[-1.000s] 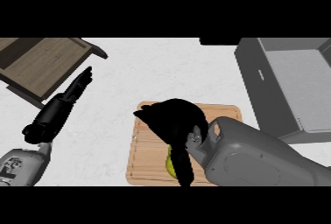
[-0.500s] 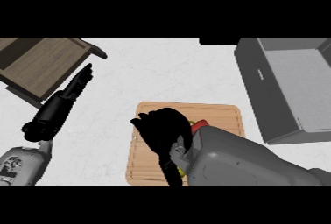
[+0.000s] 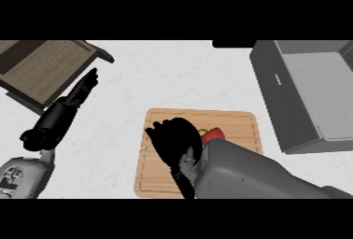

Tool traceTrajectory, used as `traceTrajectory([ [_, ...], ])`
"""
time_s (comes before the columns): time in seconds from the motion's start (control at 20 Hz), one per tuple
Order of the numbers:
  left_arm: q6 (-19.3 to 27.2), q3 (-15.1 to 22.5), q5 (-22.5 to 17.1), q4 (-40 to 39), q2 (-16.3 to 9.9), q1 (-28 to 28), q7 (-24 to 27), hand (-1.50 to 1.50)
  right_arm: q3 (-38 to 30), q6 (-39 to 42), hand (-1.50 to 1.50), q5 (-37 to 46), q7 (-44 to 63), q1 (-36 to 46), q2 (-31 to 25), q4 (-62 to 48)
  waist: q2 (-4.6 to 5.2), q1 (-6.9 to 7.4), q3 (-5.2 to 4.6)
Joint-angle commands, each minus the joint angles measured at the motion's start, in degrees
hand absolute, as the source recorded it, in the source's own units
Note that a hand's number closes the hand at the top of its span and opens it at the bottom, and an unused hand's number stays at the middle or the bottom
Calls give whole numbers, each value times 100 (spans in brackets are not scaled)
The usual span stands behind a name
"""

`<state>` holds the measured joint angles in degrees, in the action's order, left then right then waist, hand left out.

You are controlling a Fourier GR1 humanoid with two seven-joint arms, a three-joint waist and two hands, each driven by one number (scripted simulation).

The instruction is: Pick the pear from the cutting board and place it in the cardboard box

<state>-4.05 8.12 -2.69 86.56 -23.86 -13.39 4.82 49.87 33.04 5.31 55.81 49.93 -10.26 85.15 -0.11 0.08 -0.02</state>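
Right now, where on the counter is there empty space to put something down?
Bare white counter lies between the wooden crate and the grey box, above the cutting board. More lies between the left hand and the board. The board is crowded: the right hand covers it, beside something red.

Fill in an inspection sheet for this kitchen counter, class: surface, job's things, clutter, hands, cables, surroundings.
Surface: white speckled counter.
Job's things: light wooden cutting board at centre; a small yellow and red bit shows beside the right hand, the pear itself cannot be made out. Grey open cardboard box at the right, nothing seen inside.
Clutter: brown wooden crate at upper left.
Hands: black right hand over the board, fingers hard to read; black left hand straight, resting at left.
Cables: nothing seen.
Surroundings: nothing seen.
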Motion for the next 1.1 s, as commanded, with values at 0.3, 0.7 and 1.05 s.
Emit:
traceTrajectory([
  [0.3,57,74,406,169,335,108,-108,0,-177,564,-150,748,237,-471,114,-195,4,-4,1],
  [0.7,-286,-293,464,-106,372,96,124,0,-407,707,-150,1541,-72,-1032,593,-255,8,-8,1],
  [1.05,-456,-429,428,443,340,144,-306,0,-398,761,-150,2255,-592,-1403,368,-553,2,15,3],
])
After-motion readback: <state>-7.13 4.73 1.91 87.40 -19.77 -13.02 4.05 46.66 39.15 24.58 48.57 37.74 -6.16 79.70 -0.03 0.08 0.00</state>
